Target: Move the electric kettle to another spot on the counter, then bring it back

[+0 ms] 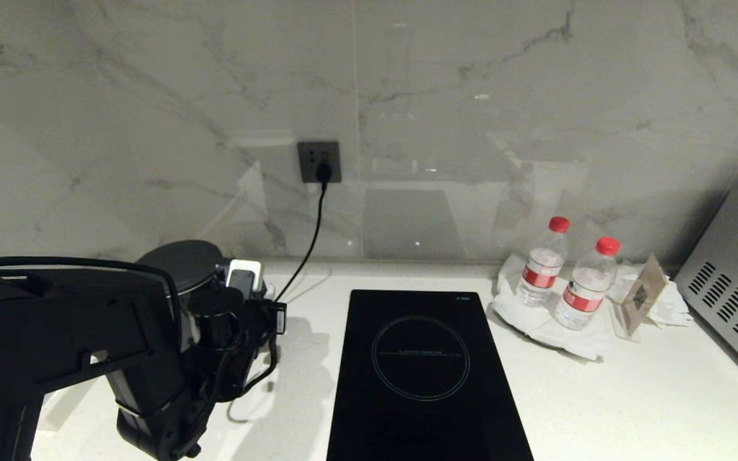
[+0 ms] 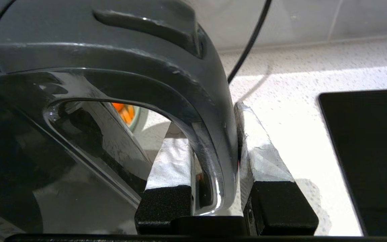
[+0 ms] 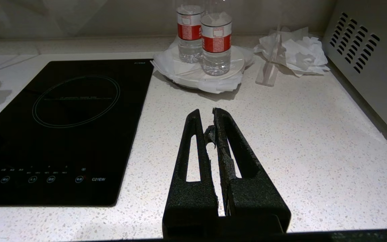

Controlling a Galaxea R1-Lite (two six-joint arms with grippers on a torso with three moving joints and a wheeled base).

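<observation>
Now the left gripper [image 2: 215, 161] has its taped fingers [image 2: 264, 161] clamped on the loop handle [image 2: 210, 134] of the electric kettle [image 1: 183, 266], which sits at the far left of the desk [image 1: 599, 397], near the marble wall and to the left of the induction hob [image 1: 420, 378]. Whether its bottom is touching the desk I can't tell, the arm hides it. The risk: that glossy handle is pinched low on its curve, so a tall kettle could swing or slide between the fingers as it travels. The power cord [image 1: 308, 237] from the wall socket [image 1: 319, 161] trails close by and could snag. Drift toward the hob and it may knock the glass. The right gripper [image 3: 213, 134] hangs idle over bare desk, fingers together, well apart from the water bottles [image 3: 215, 40].
</observation>
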